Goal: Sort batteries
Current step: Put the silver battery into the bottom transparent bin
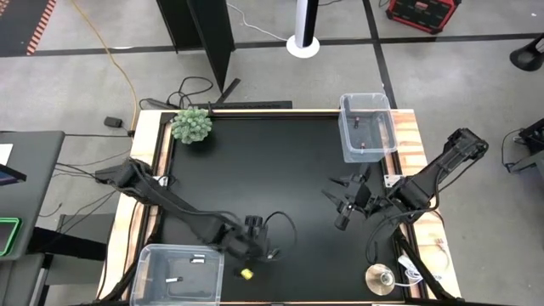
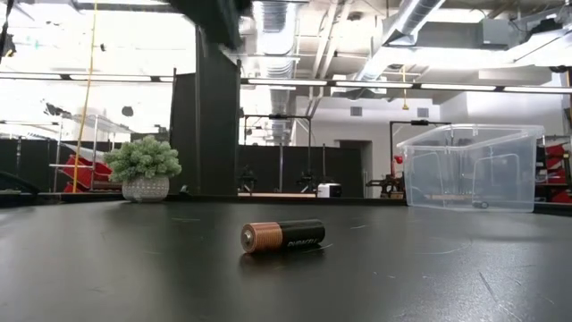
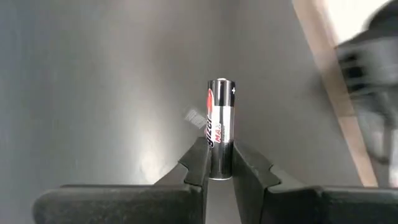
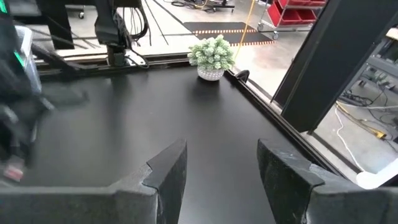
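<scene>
My left gripper [image 3: 221, 165] is shut on a silver battery [image 3: 220, 124] with red and black print; in the high view it is over the table's near part [image 1: 265, 248], beside the near-left clear bin [image 1: 149, 270]. That bin holds whitish batteries [image 1: 174, 279]. The far-right clear bin [image 1: 347, 140] holds dark batteries [image 1: 364, 146]. A black battery with a copper end [image 2: 282, 236] lies on its side on the table in the low view. My right gripper [image 1: 344, 206] is open over the table's right part, holding nothing [image 4: 221, 165]. My left gripper pinches the silver battery between its two fingers [image 3: 198, 163] at the battery's near end [image 3: 220, 168]. The battery lies in line with the fingers. Most of its length sticks out past the fingertips, with the capped end [image 3: 221, 84] pointing away from the gripper.
A small yellow tag [image 1: 246, 274] is on the left gripper. A round silver disc [image 1: 380, 277] sits at the near-right corner with cables. A small potted plant [image 1: 192, 126] stands at the far-left corner. The black table top [image 1: 272, 161] is bare in the middle.
</scene>
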